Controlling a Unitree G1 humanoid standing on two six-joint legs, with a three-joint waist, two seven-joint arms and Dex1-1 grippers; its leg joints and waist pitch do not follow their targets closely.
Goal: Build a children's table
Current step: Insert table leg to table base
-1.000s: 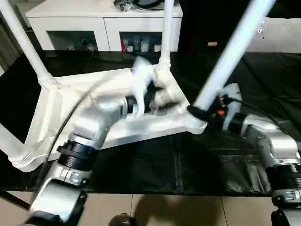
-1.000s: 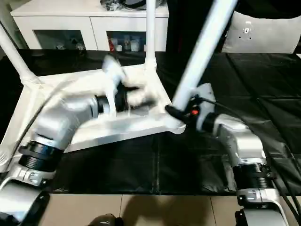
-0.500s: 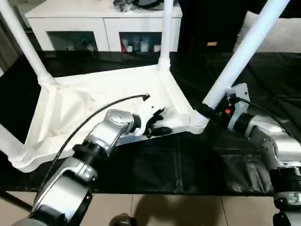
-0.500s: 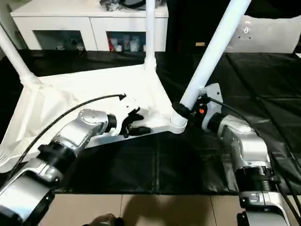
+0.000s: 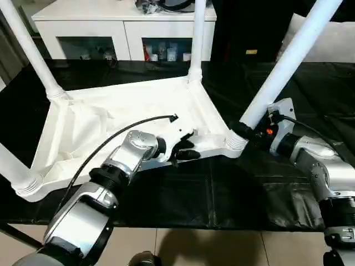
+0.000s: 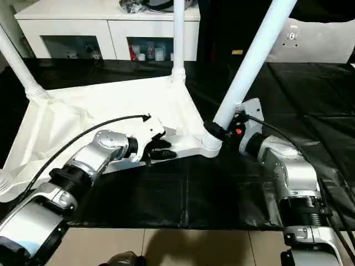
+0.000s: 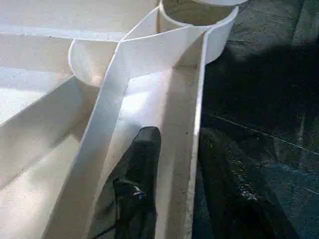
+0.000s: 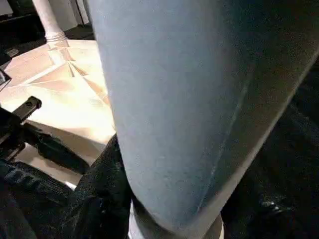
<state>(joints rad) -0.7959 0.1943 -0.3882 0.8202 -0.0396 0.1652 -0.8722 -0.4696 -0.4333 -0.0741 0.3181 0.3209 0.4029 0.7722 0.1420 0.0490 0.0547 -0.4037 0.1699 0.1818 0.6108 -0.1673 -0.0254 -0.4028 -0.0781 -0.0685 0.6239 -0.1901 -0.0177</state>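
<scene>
The children's table (image 5: 122,111) lies upside down on the black work table, white, with its ribbed underside up and legs rising from its corner sockets. My left gripper (image 5: 186,151) is at the near rim. In the left wrist view, one black finger (image 7: 142,159) is inside the rim wall and the other outside. The jaws are still a little apart, and the inner finger is clear of the wall. My right gripper (image 5: 244,130) is shut on the near right leg (image 5: 283,61) just above its socket (image 5: 234,143). That leg (image 8: 169,99) passes between the fingers in the right wrist view.
A white cabinet (image 5: 122,22) with open shelves stands behind the black work table (image 5: 222,194). The work table's front edge runs just below my forearms, with tan floor beyond. A black cable (image 5: 111,138) arcs over my left forearm. A pale panel (image 5: 338,39) is at the back right.
My left gripper came down to the near rim, and its jaws narrowed around the rim wall. The right gripper kept its hold on the leg.
</scene>
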